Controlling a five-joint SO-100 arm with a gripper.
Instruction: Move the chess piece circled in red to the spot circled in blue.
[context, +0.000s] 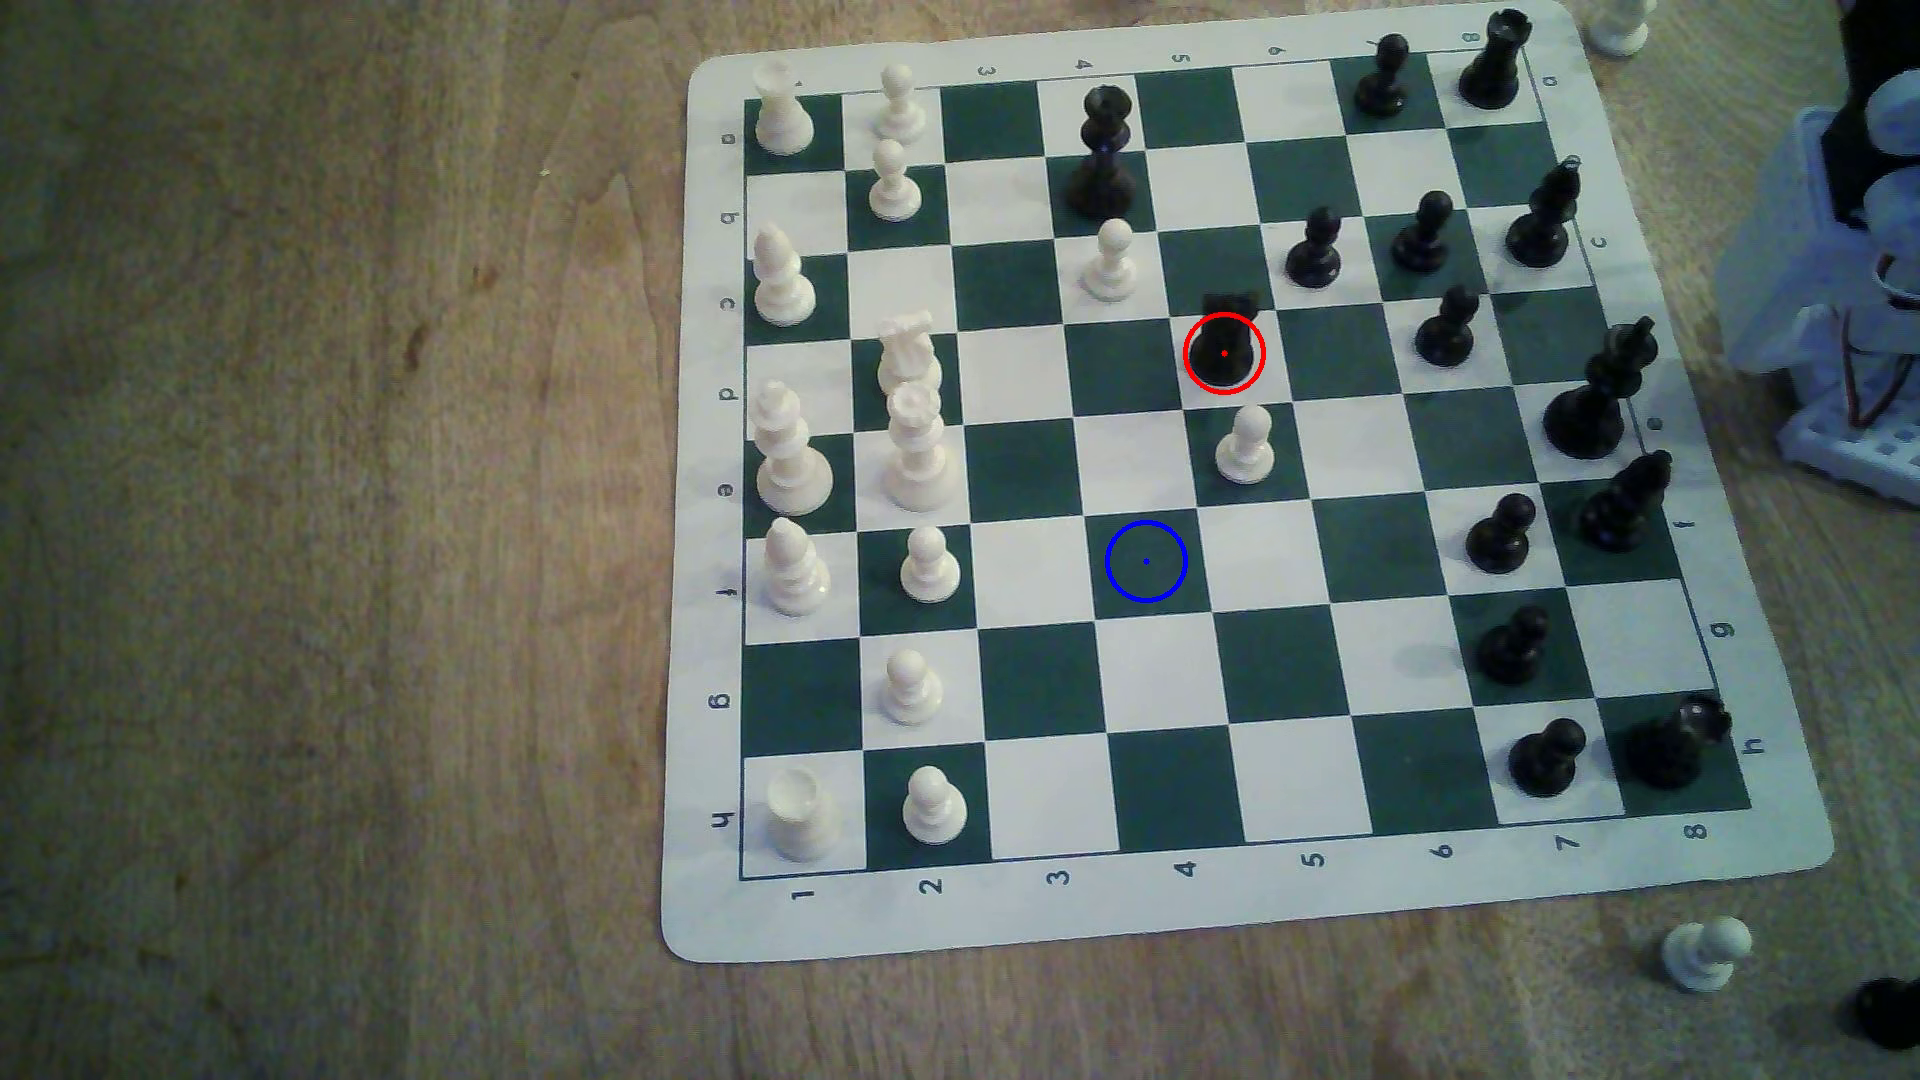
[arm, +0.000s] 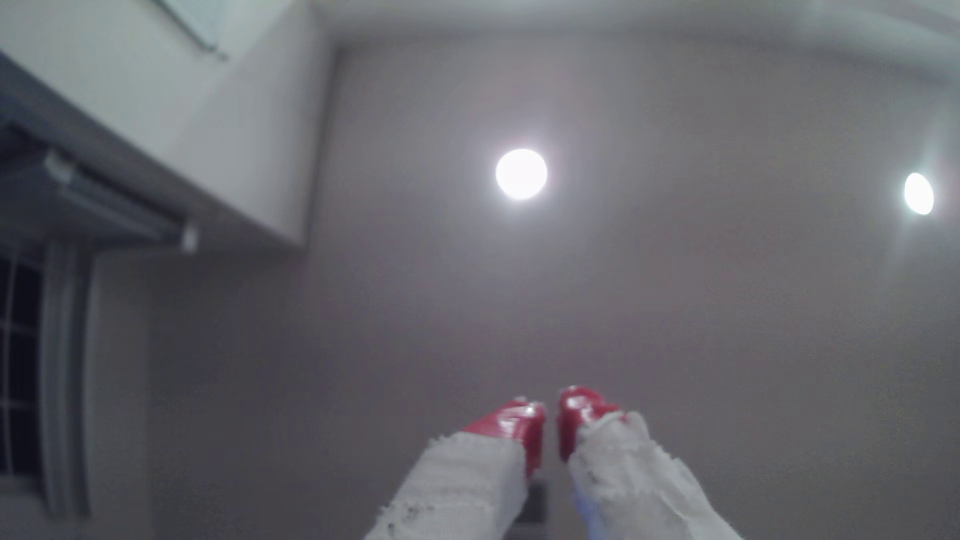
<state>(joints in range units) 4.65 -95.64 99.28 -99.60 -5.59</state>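
The chess mat (context: 717, 914) is displaying printed numerals 1 through 8 along its near border. Letters, including g and h, are running along its side borders.

Upright black knight (context: 1224, 348), red-ringed white square

From my exterior view: white pawn (context: 1245, 447) crowds chess piece (context: 1224, 353) at 6 o'clock, black pawn (context: 1313, 249) near 1 o'clock. Most squares around spot (context: 1146, 561) look open.

A wooden worktop (context: 312, 519) carries a green-and-white chess mat (context: 1247, 914). Off the mat, near its lower right corner in the exterior view, a white pawn (context: 1704, 953) stands beside a black piece (context: 1886, 1013).
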